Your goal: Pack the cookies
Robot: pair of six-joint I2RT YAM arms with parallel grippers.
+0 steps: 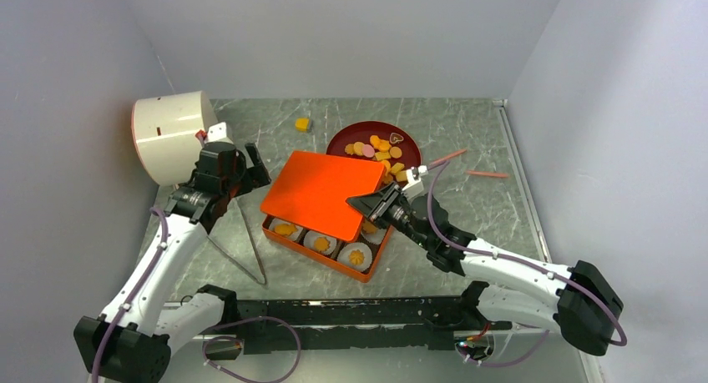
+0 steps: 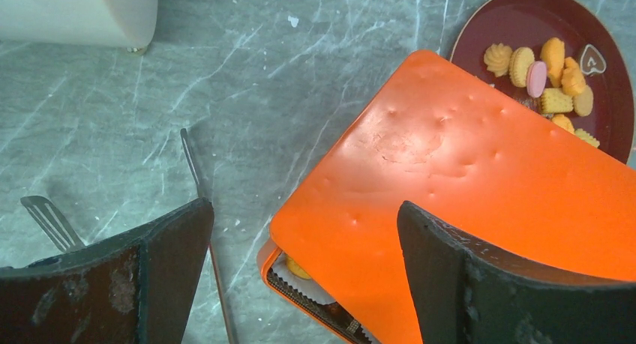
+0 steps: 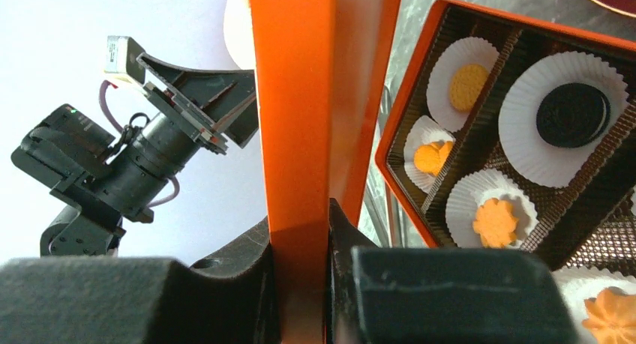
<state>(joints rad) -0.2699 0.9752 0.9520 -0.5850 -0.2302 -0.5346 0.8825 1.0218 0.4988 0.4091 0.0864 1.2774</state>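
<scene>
My right gripper (image 1: pixel 367 206) is shut on the right edge of an orange lid (image 1: pixel 321 191) and holds it tilted over an orange box (image 1: pixel 313 256). In the right wrist view the fingers pinch the lid (image 3: pixel 296 97) edge-on. The box (image 3: pixel 390 149) holds cookies in white paper cups, among them a dark round (image 3: pixel 572 114) and an orange flower (image 3: pixel 495 218). More cookies (image 1: pixel 380 149) lie on a dark red plate (image 1: pixel 342 137) behind, and one yellow cookie (image 1: pixel 302 124) lies loose. My left gripper (image 1: pixel 250 170) is open and empty, just left of the lid (image 2: pixel 465 172).
A white cylinder container (image 1: pixel 171 137) lies on its side at the back left. Metal tongs (image 1: pixel 242 249) lie on the table left of the box. Two pink sticks (image 1: pixel 487 173) lie right of the plate. Walls close in on three sides.
</scene>
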